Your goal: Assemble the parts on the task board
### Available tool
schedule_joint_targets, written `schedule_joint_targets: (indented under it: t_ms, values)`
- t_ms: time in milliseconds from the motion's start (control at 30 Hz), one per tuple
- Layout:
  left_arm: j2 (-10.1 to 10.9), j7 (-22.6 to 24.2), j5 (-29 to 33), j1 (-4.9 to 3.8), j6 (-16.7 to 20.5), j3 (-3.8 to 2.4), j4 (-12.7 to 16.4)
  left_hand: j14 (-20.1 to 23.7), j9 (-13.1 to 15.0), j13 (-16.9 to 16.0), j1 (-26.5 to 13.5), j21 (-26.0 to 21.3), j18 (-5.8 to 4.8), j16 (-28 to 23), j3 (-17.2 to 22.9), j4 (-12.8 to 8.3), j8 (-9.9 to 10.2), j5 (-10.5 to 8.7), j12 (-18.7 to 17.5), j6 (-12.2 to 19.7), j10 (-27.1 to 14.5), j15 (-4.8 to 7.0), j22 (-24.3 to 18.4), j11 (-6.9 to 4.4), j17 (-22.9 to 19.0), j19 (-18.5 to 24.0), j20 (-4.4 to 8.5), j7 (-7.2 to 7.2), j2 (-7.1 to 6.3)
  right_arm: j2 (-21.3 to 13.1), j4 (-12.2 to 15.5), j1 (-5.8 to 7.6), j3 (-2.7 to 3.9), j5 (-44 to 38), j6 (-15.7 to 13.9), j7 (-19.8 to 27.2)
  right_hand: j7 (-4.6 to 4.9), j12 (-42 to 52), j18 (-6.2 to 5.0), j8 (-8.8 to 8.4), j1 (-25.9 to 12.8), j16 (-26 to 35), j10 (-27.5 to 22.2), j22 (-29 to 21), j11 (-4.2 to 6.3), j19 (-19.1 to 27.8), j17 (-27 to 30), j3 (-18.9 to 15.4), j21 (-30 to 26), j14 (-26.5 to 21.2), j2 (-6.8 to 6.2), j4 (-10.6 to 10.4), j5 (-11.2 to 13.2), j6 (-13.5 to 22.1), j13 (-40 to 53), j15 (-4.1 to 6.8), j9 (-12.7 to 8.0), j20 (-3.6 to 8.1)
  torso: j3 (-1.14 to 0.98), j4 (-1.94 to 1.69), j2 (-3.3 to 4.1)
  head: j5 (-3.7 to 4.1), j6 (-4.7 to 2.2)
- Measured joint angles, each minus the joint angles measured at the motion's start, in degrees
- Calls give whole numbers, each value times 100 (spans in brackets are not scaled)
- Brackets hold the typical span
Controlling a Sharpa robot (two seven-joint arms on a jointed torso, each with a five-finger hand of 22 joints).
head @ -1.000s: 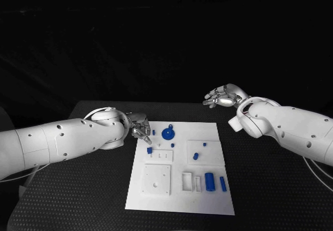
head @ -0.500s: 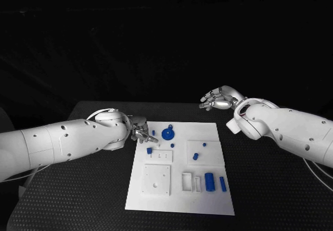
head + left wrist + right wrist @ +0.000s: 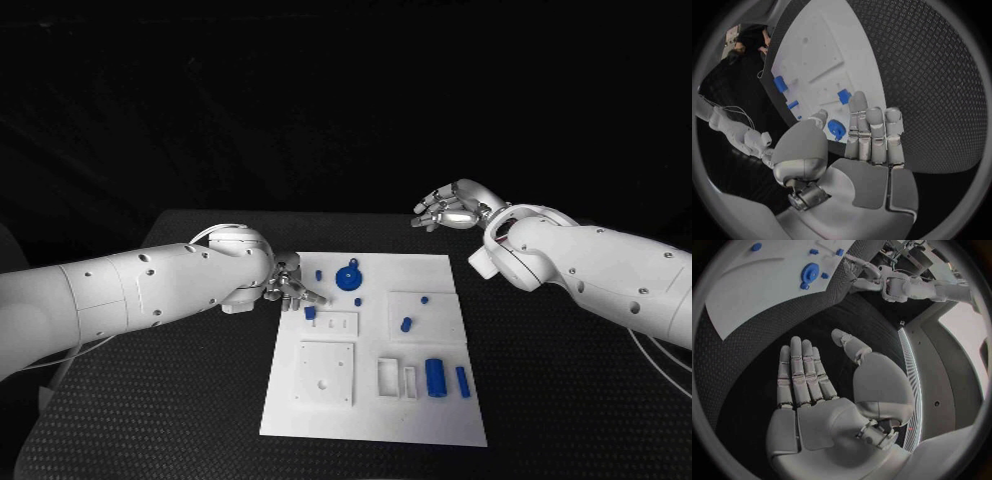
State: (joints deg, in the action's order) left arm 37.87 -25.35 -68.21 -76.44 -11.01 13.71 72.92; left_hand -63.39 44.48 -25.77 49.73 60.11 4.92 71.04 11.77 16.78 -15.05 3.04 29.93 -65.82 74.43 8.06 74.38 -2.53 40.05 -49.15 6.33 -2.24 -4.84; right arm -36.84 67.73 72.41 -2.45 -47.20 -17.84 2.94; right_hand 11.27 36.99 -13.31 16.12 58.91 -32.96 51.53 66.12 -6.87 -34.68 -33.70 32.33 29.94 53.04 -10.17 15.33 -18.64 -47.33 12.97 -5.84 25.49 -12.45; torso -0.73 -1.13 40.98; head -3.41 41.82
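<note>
The white task board [image 3: 433, 420] lies in the middle of the table. On its far part are a blue round disc [image 3: 349, 276], a small blue block [image 3: 310, 312] and several small blue pegs; two blue cylinders [image 3: 436, 378] stand near its right edge. My left hand [image 3: 296, 290] hovers at the board's far left edge, beside the block, fingers stretched and holding nothing. In the left wrist view its fingers [image 3: 873, 132] are straight, with the disc [image 3: 836, 129] and block [image 3: 844, 96] just beyond them. My right hand [image 3: 450, 207] is raised past the board's far right corner, flat and empty [image 3: 804, 385].
White raised blocks with recesses [image 3: 326, 372] sit on the near half of the board. Black table [image 3: 159, 400] surrounds the board on both sides. In the right wrist view the board [image 3: 748, 285] and my left arm [image 3: 898, 285] lie beyond the open palm.
My left hand has moved nearer along the board's left edge, its fingers closing a little. My right hand has drifted slightly to the left.
</note>
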Motion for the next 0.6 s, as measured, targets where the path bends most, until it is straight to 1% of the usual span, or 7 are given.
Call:
schedule_joint_targets:
  t_ms: [33, 100, 233, 367, 600]
  values:
    - [-14, -16, 7, 0, -40, 0, -27, -1, -5, 0, 120, 0, 0, 0, -86, 0, 0, 112, -20, -13, 21, 0, 15, 7, 1, 0, 0, -12, 93, 0, -1, -2, 0, -2, 2, -1, 0, 0, 0, 0, 0, 0, 0, 0, 0, 0, 0, 0, 0, 0, 0, 0, 0, 0, -3, 0, -3, 0, 0, 0, 1, 4, 3]
    - [-67, -49, 33, 0, -123, 0, -101, -1, -23, 0, 295, 0, 0, 0, -231, -2, 0, 330, -44, -21, 22, 0, 30, 8, 6, 0, 0, -20, 150, 0, -1, -4, 0, -7, 5, -4, 0, 0, 1, 0, 0, 0, 0, 2, 0, 0, 0, 0, 0, 0, 0, 0, 0, 0, -11, 0, -7, 0, 1, -1, 1, 8, 12]
    - [-195, -88, 78, 7, -223, -1, -215, -2, -55, 0, 406, 0, 0, 0, -386, -1, 41, 534, -77, -22, 22, 0, 35, 8, 5, 0, 0, -19, 202, 2, -1, -6, 0, -15, 9, -7, 0, 0, 0, 0, 0, 0, 0, 5, 0, 0, -5, 0, 0, 0, 0, 0, 0, 0, -12, 0, -7, 0, 0, -7, 1, 13, 17]
    - [-270, -114, 110, 28, -268, -2, -321, -2, -65, 1, 406, 0, 0, -19, -423, 4, 42, 544, -77, -28, 9, -1, 36, 21, 5, 0, 0, -13, 202, 11, 4, -10, 0, -20, 11, -10, 0, 0, 0, 0, 0, 0, 0, 5, 0, 0, -5, 0, -22, 0, 0, 0, 0, 0, -23, 0, -13, 0, 3, -7, 2, 14, 20]
    - [-357, -137, 155, 30, -277, -1, -512, 19, -72, 1, 406, -24, 0, -26, -454, 4, 68, 566, -110, 1, -1, -23, 36, 30, 3, 0, 0, -42, 202, 10, 17, -14, 0, -24, 12, -13, 0, 0, 1, 0, 0, 0, 0, 4, 0, 0, -5, 0, -22, 0, 0, 0, 0, 0, -29, 0, -13, 0, 4, -11, -1, 26, 22]
